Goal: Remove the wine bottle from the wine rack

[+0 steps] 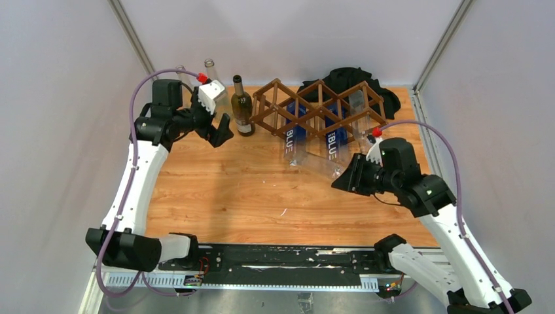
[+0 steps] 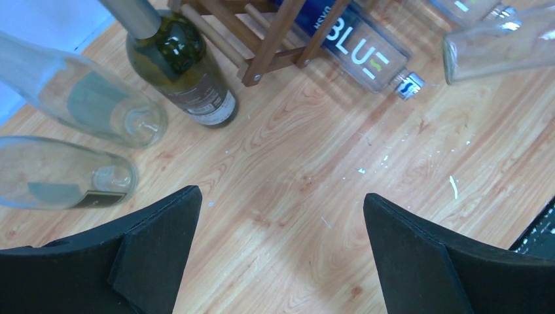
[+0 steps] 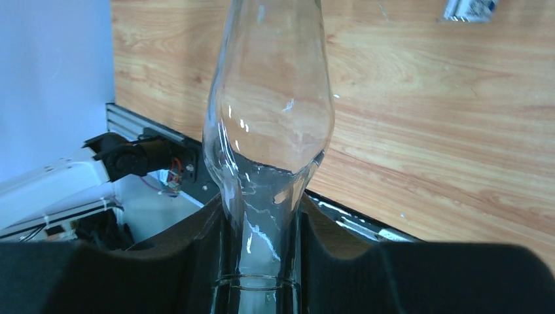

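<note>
1. At about 4 o'clock on the desk (image 1: pixel 249 196), the right end effector (image 1: pixel 350 175) was pinching the neck of a clear wine bottle (image 1: pixel 322 165), its pads pressed onto the glass.
2. That bottle hung roughly level above the desk, base toward 10 o'clock, just in front of the wine rack (image 1: pixel 307 104) at 12 o'clock. It looked clear of the slats, though see-through glass made this hard to judge.
3. The smooth neck carried the body's weight far from the grip, so a firm pinch and a slow, straight draw toward 4 o'clock seemed wise, without swinging into the blue-labelled bottles (image 1: pixel 332 140) in the rack.
4. At 10 o'clock the left end effector (image 1: pixel 219 131) stood spread wide beside an upright dark bottle (image 1: pixel 242 108), holding nothing.
</note>
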`<move>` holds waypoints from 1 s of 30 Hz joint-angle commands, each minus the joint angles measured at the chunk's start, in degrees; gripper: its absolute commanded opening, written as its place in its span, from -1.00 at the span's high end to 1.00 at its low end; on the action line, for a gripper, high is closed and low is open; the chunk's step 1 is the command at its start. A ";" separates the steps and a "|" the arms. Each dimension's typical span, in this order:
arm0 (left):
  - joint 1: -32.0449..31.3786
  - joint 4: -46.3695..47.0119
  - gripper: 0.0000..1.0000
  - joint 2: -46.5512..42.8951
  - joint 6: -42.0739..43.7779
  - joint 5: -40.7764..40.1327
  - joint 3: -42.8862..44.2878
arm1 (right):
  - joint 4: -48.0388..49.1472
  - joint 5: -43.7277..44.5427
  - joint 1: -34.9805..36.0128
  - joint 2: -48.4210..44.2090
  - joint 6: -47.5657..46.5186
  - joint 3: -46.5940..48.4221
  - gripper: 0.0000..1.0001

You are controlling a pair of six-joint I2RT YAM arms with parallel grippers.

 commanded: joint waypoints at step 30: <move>-12.42 -0.66 -1.00 -26.69 28.99 8.02 -25.73 | 10.01 -5.36 29.82 45.32 -7.75 39.24 1.00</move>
